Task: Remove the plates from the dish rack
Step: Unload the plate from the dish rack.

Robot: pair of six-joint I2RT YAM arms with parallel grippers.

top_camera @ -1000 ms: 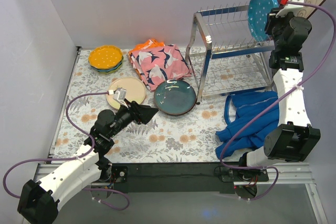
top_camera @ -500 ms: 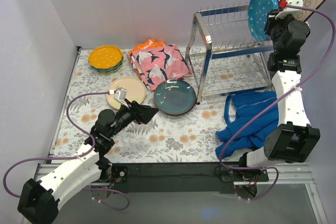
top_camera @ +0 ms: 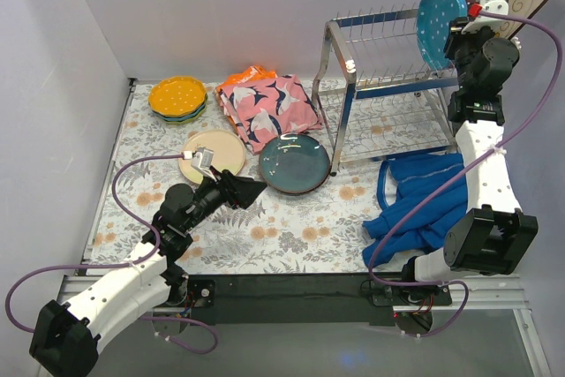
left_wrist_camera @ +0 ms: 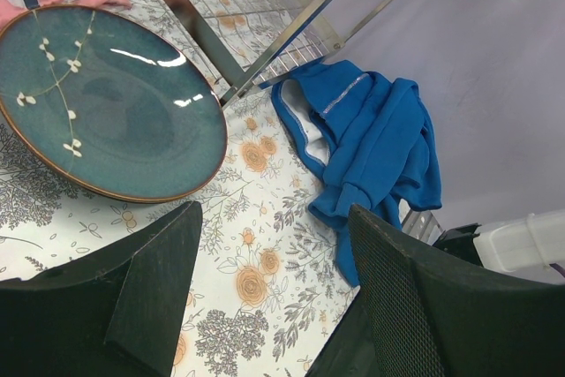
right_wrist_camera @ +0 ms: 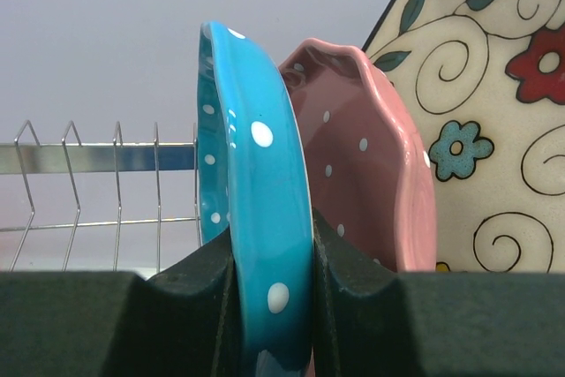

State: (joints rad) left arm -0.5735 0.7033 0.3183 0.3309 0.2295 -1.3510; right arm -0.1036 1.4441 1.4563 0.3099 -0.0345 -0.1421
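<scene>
Right wrist view: your right gripper (right_wrist_camera: 269, 258) is closed on the blue dotted plate (right_wrist_camera: 252, 165), pink plate (right_wrist_camera: 371, 174) just beside it at the dish rack (top_camera: 388, 88). Your left gripper (left_wrist_camera: 274, 297) hangs open, teal plate (left_wrist_camera: 97, 103) just ahead.

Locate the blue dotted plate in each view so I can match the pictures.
Top external: blue dotted plate upper right, on edge at the dish rack's top right end.
Left wrist: not in it.
Right wrist: centre, edge-on, clamped in the right hand, pink dotted plate behind it.
Shared landmark: the dish rack's chrome wires, seen in all three views.
</scene>
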